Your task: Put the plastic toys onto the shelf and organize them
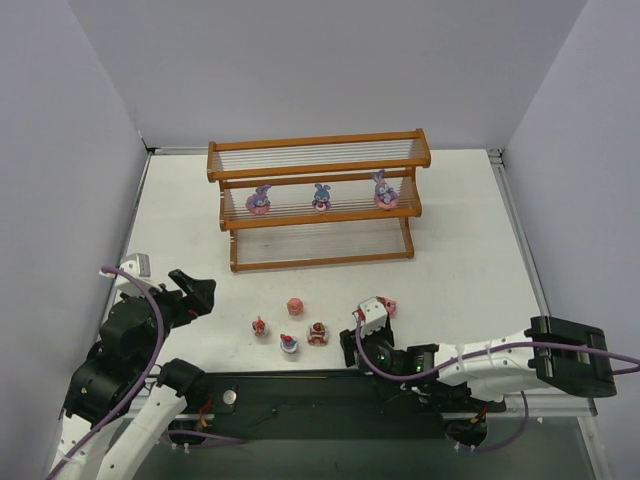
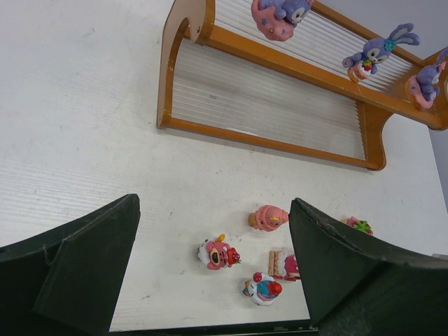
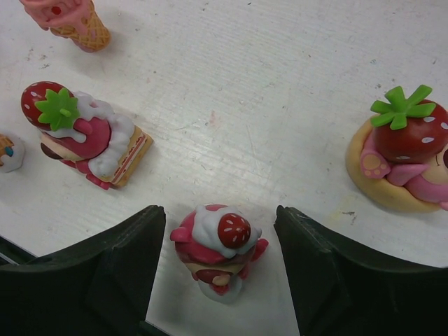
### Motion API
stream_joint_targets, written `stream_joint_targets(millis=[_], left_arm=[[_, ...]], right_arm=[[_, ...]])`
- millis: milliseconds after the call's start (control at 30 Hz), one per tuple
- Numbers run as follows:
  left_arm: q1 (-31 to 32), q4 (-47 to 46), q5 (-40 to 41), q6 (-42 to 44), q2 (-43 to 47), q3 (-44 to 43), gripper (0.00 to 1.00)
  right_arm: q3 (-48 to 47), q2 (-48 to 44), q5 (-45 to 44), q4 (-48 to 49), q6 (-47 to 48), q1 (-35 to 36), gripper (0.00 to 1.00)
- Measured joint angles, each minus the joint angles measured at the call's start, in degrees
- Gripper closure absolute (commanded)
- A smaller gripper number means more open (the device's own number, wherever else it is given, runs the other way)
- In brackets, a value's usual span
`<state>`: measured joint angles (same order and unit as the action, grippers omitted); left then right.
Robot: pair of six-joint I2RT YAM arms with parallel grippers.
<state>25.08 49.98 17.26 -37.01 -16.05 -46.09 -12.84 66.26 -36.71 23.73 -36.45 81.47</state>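
Right wrist view first: my right end effector (image 3: 218,213) is open, with a dark finger on each side of a tiny cupcake toy (image 3: 217,241), the pink one with white cream and a strawberry on top. I can see a sliver of counter (image 3: 280,84) on both sides of it, so I'm around it but not squeezing it. Off to its left is a cake slice (image 3: 87,140) with a strawberry on it, and a pink cone (image 3: 70,21) lies in the far corner. A strawberry-hatted figure (image 3: 402,157) sits well to the right.

From the top camera, the shelf (image 1: 318,200) is toward the back of the counter. Three purple bunnies (image 1: 321,197) are lined up on its middle tier. The top and bottom tiers are bare rods. A small cluster of toys (image 1: 318,333) sits on the counter near my bases, just left of my right end effector.

My left end effector (image 2: 213,210) is wide open and holding nothing, hanging over the counter left of that cluster.
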Motion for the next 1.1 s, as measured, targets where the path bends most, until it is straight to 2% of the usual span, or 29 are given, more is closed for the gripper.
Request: stream_joint_targets(millis=[100,300,433,467,833,1100], left_arm=[[0.0,0.0,0.0,0.0,0.0,0.0,0.03],[0.0,0.0,0.0,0.0,0.0,0.0,0.03],[0.0,0.0,0.0,0.0,0.0,0.0,0.03],[0.0,0.0,0.0,0.0,0.0,0.0,0.03],[0.5,0.0,0.0,0.0,0.2,0.0,0.03],[0.6,0.0,0.0,0.0,0.2,0.0,0.03]], right_arm=[[0.9,-1.0,-0.4,0.0,-0.4,0.0,0.39],[1.3,-3.4,-1.0,-0.9,-2.1,0.0,0.60],[1.3,-4.2,-1.4,-1.9,-3.3,0.0,0.89],[1.3,-4.2,-1.5,-2.1,-3.4,0.0,0.92],[-2.3,-4.5,-2.9,-7.4,-5.2,-0.8,0.99],[-7.8,-7.7,-2.9,-7.0,-3.3,-7.2,1.00]])
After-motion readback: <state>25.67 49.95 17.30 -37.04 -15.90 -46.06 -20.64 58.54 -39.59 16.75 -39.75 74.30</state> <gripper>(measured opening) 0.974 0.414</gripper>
